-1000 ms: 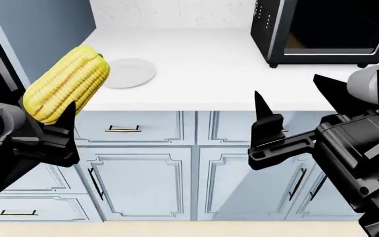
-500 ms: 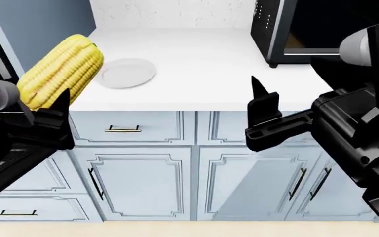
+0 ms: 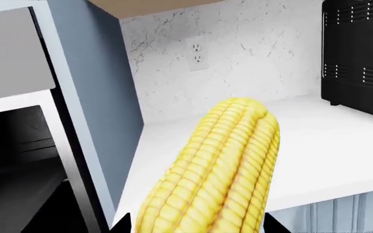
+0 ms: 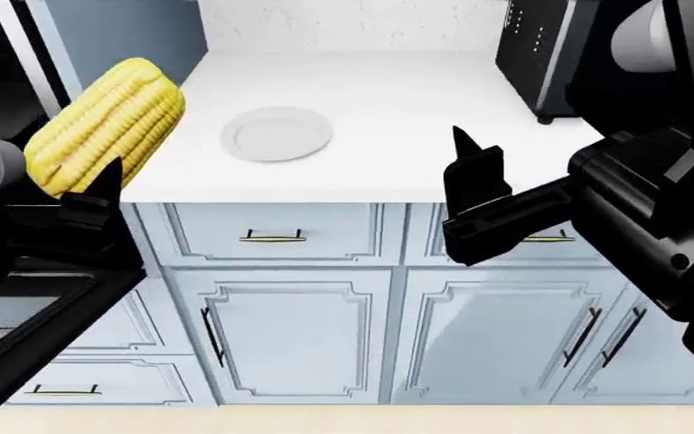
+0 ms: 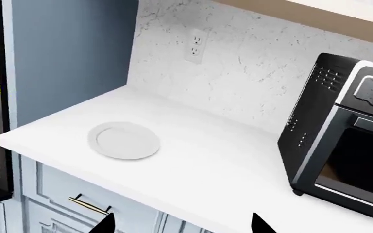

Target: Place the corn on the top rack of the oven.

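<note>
One corn (image 4: 104,127) sits clamped in the left gripper (image 4: 76,203), tip toward 1 o'clock, ready for the oven (image 3: 18,160). Right gripper (image 4: 492,194): finger spread indeterminate, nothing held.

Head view high, facing down at countertop (image 4: 360,99), wrist views nearer, sharing it

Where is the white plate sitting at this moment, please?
In the head view the white plate lies flat on the white countertop, left of centre, between the corn held in the left gripper and the black countertop oven at the right.
</note>
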